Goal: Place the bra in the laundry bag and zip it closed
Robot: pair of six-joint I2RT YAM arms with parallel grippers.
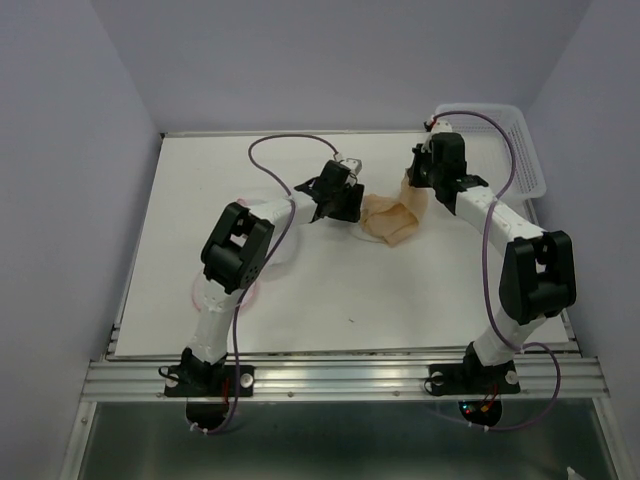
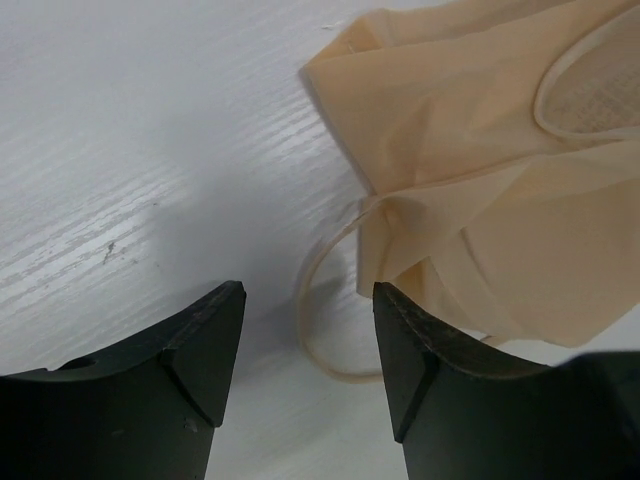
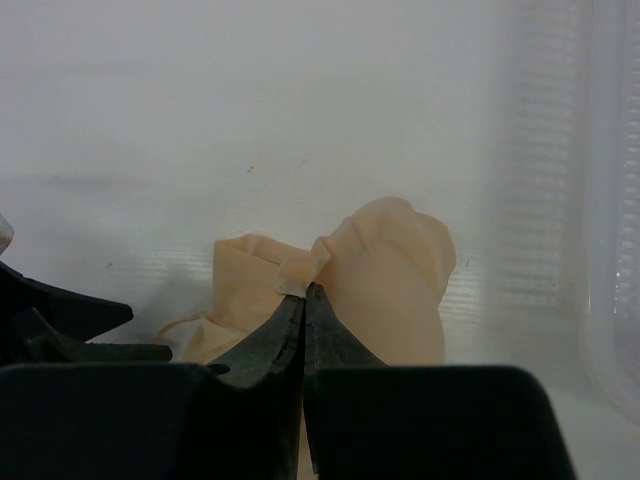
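The right claw [image 3: 304, 300] is pinched tight on a gathered fold of the bra [image 3: 385, 280], its dark fingertips meeting on the beige cloth, which bunches at the tips and drapes down on both sides. In the overhead view, that claw [image 1: 415, 182] grips the upper right corner of the bra [image 1: 395, 220], which lies crumpled on the white table [image 1: 330, 290] near the centre, between the two arms. The left claw [image 2: 305, 345] stands wide just left of the garment, holding nothing. Its two black fingers [image 2: 205, 345] point at the table, and a thin strap [image 2: 318, 330] loops across the gap between them. The folded cloth begins just beyond the right-hand finger, and a rounded cup edge shows at the upper right of that view. From above, the left claw [image 1: 352, 206] sits at the bra's left edge, facing the right claw across the fabric. The bag [image 1: 196, 296] is well apart from the bra, toward the near left of the table. It lies mostly hidden beneath the left arm, with only a faint curve of its pink edging showing. Whether it is zipped cannot be told. A white slotted basket [image 1: 515, 150] rests at the far right corner of the table, behind the right arm. Its ribbed wall [image 3: 610, 200] shows blurred at the right edge of the right wrist view.
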